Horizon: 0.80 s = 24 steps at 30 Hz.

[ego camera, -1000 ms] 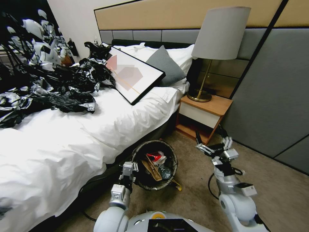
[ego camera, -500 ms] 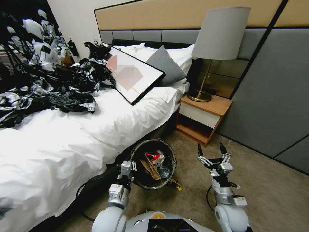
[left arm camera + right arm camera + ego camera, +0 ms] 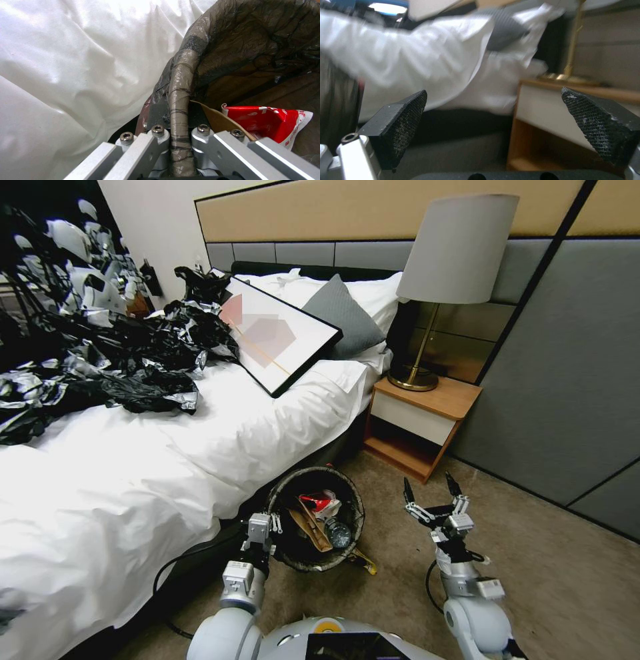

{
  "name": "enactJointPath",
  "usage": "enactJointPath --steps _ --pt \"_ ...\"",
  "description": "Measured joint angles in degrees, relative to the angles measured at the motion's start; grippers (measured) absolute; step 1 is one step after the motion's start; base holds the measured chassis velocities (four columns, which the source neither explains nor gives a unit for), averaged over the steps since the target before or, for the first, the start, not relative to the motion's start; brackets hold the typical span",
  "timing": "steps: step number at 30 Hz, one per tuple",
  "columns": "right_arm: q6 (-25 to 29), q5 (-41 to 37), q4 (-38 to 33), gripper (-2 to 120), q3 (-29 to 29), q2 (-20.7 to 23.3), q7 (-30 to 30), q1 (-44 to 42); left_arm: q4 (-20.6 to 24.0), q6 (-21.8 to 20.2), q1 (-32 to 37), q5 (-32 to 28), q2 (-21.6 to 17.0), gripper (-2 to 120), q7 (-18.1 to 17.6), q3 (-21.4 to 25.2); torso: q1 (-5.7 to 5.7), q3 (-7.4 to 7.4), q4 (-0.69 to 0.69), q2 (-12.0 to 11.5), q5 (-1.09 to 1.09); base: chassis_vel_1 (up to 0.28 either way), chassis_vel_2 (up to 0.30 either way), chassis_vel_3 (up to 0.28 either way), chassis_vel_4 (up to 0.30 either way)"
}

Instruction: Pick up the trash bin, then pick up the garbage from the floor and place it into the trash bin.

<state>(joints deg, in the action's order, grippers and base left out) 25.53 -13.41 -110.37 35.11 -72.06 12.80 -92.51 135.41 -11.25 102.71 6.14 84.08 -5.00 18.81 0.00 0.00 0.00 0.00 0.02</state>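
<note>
The trash bin (image 3: 313,471), lined with a black bag, is held up off the carpet beside the bed. My left gripper (image 3: 261,527) is shut on its left rim; the left wrist view shows the fingers clamped on the bag-covered rim (image 3: 179,100). Inside lies garbage: a red-and-white wrapper (image 3: 320,503) (image 3: 266,120), a brown paper piece (image 3: 311,527) and a small clear bottle (image 3: 338,534). A yellow wrapper (image 3: 364,562) lies on the floor near the bin. My right gripper (image 3: 430,492) (image 3: 500,125) is held open and empty to the right of the bin, fingers pointing up.
The bed with its white duvet (image 3: 167,460) runs along the left, carrying black plastic sheeting (image 3: 120,353) and a framed picture (image 3: 277,333). A wooden nightstand (image 3: 423,417) with a lamp (image 3: 453,253) stands ahead. Open carpet (image 3: 567,573) lies to the right.
My right arm has moved down, its gripper still open. The bin in my left gripper has shifted slightly left.
</note>
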Motion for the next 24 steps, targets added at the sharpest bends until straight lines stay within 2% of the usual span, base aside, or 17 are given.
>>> enactJointPath --steps 6,8,9,11,18,24 --pt "-3.6 0.5 3.6 100 -2.2 4.1 1.2 1.1 0.0 -0.1 -0.3 -0.1 -0.2 0 0.2 0.2 0.00 0.00 -0.01 0.0 0.00 0.000 0.000 0.000 0.000" --pt "-7.0 2.3 6.4 100 -4.1 8.7 2.2 1.7 0.0 -0.2 -0.6 -0.3 -0.2 0 0.3 0.4 0.00 0.00 -0.01 0.0 -0.02 0.000 0.000 0.000 0.000" --pt "-7.0 2.3 6.4 100 -4.1 8.7 2.2 1.7 0.0 -0.2 -0.6 -0.3 -0.2 0 0.3 0.4 0.00 0.00 -0.01 0.0 -0.02 0.000 0.000 0.000 0.000" --pt "-10.5 4.1 10.1 100 -6.6 12.8 3.3 3.1 0.0 -0.3 -0.8 -0.6 -0.2 0 0.3 0.4 0.01 0.00 -0.02 0.0 -0.01 0.000 0.000 0.000 0.000" --pt "-16.0 8.6 15.2 100 -10.4 15.0 8.5 5.7 0.1 -0.3 -0.9 -0.8 0.0 0 0.4 0.5 0.00 0.00 0.00 0.0 -0.01 0.000 0.000 0.000 0.000" --pt "-17.5 11.7 19.6 100 -12.4 15.0 12.3 8.6 0.1 -0.3 -0.9 -0.8 0.0 0 0.3 0.5 0.00 0.00 0.00 0.0 -0.01 0.000 0.000 0.000 0.000"
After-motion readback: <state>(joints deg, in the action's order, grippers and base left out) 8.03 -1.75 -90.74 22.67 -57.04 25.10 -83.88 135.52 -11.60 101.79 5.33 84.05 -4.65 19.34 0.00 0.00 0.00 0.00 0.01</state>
